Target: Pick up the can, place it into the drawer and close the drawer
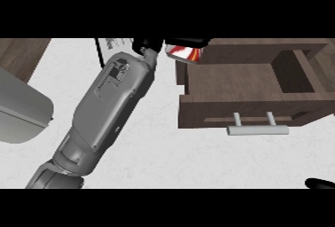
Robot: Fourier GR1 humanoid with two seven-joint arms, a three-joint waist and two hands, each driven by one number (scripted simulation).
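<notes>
The red and white can hangs at the top of the view, just over the back left corner of the open brown drawer. My left hand is shut on it, with black fingers showing on both sides of the can's top, which they hide. The grey left forearm runs from the lower left up to it. The drawer is pulled out toward me, its inside bare, with a grey bar handle on its front. Only a black tip of my right hand shows at the lower right edge.
A grey rounded object lies at the left edge. A brown wooden surface fills the top left corner. White counter spreads in front of the drawer. The brown cabinet body surrounds the drawer at the right.
</notes>
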